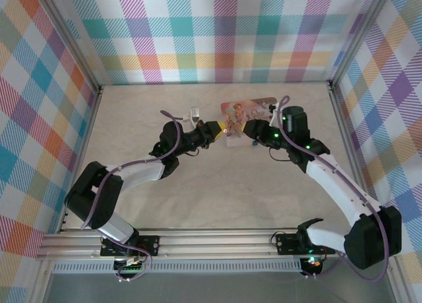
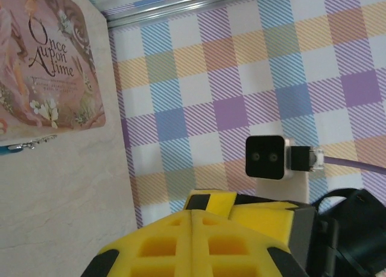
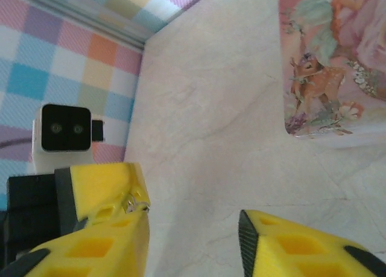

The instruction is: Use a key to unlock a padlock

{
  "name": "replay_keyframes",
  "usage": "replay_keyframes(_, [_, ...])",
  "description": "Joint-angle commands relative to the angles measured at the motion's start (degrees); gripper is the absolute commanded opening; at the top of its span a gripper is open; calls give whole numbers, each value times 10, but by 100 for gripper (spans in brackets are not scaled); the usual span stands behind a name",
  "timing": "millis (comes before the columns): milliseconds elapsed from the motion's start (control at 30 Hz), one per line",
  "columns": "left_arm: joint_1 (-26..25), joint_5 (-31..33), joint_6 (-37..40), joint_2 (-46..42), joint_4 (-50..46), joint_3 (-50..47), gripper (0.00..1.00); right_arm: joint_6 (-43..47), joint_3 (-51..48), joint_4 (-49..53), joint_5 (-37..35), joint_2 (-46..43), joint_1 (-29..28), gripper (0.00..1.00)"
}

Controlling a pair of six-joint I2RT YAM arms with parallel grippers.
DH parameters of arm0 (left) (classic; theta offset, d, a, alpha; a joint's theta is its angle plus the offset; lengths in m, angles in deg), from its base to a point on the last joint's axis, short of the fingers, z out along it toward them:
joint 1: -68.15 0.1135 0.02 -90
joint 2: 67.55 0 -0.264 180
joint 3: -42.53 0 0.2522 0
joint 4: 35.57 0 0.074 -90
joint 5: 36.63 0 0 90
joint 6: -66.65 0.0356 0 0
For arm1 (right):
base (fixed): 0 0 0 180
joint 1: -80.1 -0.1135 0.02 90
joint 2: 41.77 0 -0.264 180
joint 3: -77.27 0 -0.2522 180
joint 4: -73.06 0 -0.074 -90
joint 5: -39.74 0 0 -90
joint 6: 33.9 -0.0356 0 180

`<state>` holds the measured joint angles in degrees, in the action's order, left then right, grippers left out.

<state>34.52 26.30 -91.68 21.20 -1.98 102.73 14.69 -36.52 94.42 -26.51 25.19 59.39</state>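
Two robot arms meet nose to nose toward the far edge of the tabletop [image 1: 217, 197], inside plaid walls [image 1: 217, 32]. Their yellow-tipped grippers nearly touch just in front of a pink illustrated box [image 2: 48, 60] lettered "Once Upon a Time". The box lies flat at the middle of the far edge.

The left gripper [image 2: 192, 222] has its two fingers pressed tightly together, with only a thin seam between the pads. In the right wrist view a small silver fleck [image 3: 136, 201] glints at the tip of those fingers. It cannot be told whether the fleck is pinched or what it is.

The right gripper [image 3: 193, 226] faces it with its fingers spread well apart, bare tabletop showing in the gap and nothing between them. Each arm's boxy wrist camera [image 2: 265, 157] looks straight at the other.

The padlock [image 2: 27, 145], a tiny blue-and-silver piece, lies on the tabletop just beside one edge of the pink box. It sits at the left margin of the left wrist view, apart from both grippers.
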Motion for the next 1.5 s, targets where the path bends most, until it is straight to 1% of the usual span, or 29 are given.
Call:
replay_keyframes(0, [18,-80,85,-43,-75,41,0,98,-30,-92,185,-27,14,54])
replay_keyframes(33, [20,-98,103,-50,-93,52,0,111,-34,-98,203,-30,14,57])
replay_keyframes(100, [22,-143,159,-65,-166,81,0,129,-39,-113,240,-34,14,59])
replay_keyframes(233, [22,-188,269,-96,-308,131,0,122,-44,-159,283,-24,13,59])
replay_keyframes(333, [22,-208,299,-105,-346,149,0,102,-47,-205,293,-10,7,58])
replay_keyframes(533, [21,-216,304,-108,-353,153,0,89,-39,-246,291,8,-17,54])
replay_keyframes(933, [19,-214,298,-101,-349,156,0,71,-26,-268,283,37,-49,45])
replay_keyframes(1267, [16,-215,295,-98,-343,154,0,65,-14,-273,274,50,-59,34])
replay_keyframes(1467, [15,-215,294,-94,-342,155,0,64,-11,-269,270,56,-61,26])
